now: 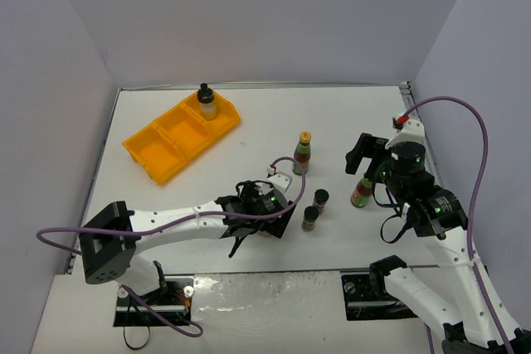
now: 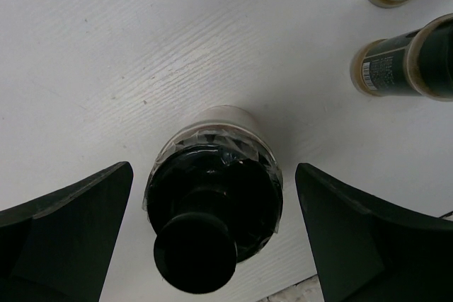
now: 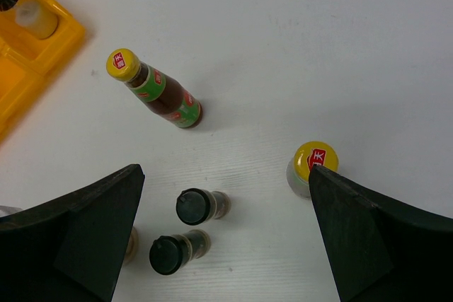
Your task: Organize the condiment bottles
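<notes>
1. Sorting is judged barely begun: one black-lidded jar [image 1: 206,103] is seated in the end compartment of the orange tray [image 1: 153,151], far left.
2. The left gripper [image 2: 212,165] is held spread, untouching, around a second wide jar [image 2: 212,203], evidently lined up for grasping; from above, that jar is masked by the arm.
3. One sauce bottle [image 1: 302,152] and two spice jars [image 1: 320,199] are seen standing mid-table.
4. The right gripper [image 3: 224,168] is released, empty; another yellow-capped bottle [image 3: 313,164] is partly cut off by its finger.

White table [image 1: 348,113], orange tray [image 1: 155,152] far left, two sauce bottles [image 1: 302,153] [image 1: 362,193], two spice jars [image 1: 320,199] [image 1: 309,219], black-lidded jar [image 2: 212,199] upright
</notes>
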Available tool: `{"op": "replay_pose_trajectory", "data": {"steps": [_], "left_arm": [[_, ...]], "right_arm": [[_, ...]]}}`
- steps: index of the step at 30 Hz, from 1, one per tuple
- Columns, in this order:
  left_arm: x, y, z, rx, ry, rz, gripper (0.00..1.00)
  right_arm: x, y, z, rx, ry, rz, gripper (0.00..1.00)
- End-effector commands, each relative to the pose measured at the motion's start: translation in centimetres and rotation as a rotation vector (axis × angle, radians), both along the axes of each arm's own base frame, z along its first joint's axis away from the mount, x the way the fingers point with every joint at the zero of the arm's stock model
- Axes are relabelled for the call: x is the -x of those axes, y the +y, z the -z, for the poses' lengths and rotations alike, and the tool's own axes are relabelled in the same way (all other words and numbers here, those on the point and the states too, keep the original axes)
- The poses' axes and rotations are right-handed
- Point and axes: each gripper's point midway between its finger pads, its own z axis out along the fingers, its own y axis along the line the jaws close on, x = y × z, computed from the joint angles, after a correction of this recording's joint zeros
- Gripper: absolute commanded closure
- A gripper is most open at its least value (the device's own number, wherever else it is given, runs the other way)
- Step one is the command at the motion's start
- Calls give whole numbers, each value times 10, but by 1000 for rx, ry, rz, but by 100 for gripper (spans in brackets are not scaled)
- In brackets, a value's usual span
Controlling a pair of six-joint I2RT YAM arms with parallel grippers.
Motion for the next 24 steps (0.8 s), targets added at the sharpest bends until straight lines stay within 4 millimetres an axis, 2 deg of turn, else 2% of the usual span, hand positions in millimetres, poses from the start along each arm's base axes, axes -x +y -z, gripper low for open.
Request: {"op": "replay_pose_trajectory", "data": {"steps": [1, 4, 8, 11, 12, 14, 17, 20, 24], "left_arm": [[-11, -17, -15, 94, -36, -24, 3], [-10, -17, -14, 96, -34, -25, 3], [-11, -16, -13, 93, -31, -36, 20], [-11, -14, -14, 81, -28, -50, 76], [-11, -14, -14, 81, -28, -52, 86], [-12, -8, -16, 52, -31, -65, 100], [-17, -3, -34, 41, -78, -87, 100], [-31, 1, -78, 55, -146, -107, 100], [-66, 6, -134, 92, -200, -117, 100]], "right_arm": [[-4, 2, -12, -11, -50, 2, 0], [-4, 0, -11, -7, -47, 7, 0], [-4, 0, -11, -8, -48, 9, 0], [-3, 0, -10, -6, -45, 7, 0], [-3, 0, -10, -6, -45, 8, 0], [-3, 0, -8, -2, -43, 9, 0], [-4, 0, -9, -3, -44, 8, 0], [-4, -1, -11, 1, -49, 9, 0], [-7, 0, -15, 4, -52, 8, 0]]}}
